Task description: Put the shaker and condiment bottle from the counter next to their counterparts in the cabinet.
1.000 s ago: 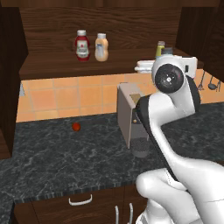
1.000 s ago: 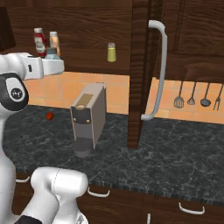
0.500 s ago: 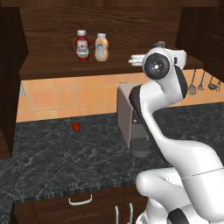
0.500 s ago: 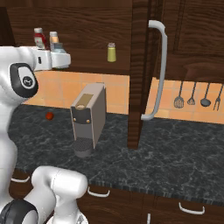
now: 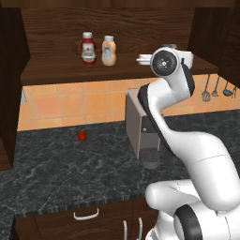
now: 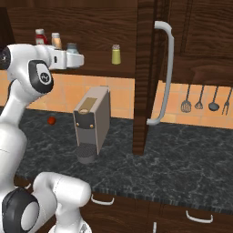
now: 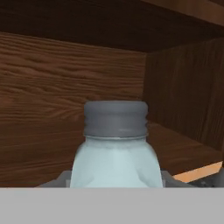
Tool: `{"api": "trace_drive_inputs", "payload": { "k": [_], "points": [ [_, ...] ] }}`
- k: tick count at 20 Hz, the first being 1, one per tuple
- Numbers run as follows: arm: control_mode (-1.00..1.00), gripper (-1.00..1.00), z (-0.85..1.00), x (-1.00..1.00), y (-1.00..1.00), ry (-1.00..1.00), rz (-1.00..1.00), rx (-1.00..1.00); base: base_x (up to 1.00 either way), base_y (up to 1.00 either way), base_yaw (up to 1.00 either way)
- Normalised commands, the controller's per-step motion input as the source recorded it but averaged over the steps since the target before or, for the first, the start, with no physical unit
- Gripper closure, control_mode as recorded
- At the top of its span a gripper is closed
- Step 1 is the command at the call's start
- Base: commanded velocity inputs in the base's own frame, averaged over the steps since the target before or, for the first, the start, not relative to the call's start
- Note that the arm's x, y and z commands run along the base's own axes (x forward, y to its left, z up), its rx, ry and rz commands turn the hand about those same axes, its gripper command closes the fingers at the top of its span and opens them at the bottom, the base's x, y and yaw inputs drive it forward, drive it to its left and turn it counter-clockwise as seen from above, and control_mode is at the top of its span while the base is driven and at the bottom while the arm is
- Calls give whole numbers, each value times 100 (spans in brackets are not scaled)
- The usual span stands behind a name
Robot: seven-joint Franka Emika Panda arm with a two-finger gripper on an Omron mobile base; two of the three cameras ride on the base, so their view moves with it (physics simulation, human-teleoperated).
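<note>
Shaker (image 7: 116,148) in hand (image 6: 75,59), at cabinet (image 5: 56,70) edge

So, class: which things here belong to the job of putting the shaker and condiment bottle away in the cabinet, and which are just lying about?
Belongs to the job:
- shaker, held in the gripper
- condiment bottle, on the shelf
- red sauce bottle
- yellow-green shaker
- cabinet

Just lying about:
- coffee machine
- small red item on the counter
- hanging utensils

Translucent, pale, smooth plastic-looking shaker (image 7: 116,164) with a matt grey cap between the jaws, dark wood-grained cabinet (image 7: 48,87) behind it, glossy black marbled stone tabletop (image 5: 70,164) far below, matt grey coffee machine (image 6: 93,120), polished metal door handle (image 6: 166,73)
</note>
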Motion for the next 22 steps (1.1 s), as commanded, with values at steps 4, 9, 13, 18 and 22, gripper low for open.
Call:
{"api": "trace_drive_inputs", "payload": {
  "k": [4,9,13,18,22],
  "points": [
    [-100,100,-36,84,0,0,0,0,0,0,0],
    [-100,100,-13,77,0,0,0,0,0,0,0],
    [-100,100,1,16,-6,0,0,-5,0,0,0],
    [-100,100,-4,30,-24,1,-10,-2,0,0,0],
    [-100,100,0,48,-8,-1,-3,0,0,0,0]
  ]
}}
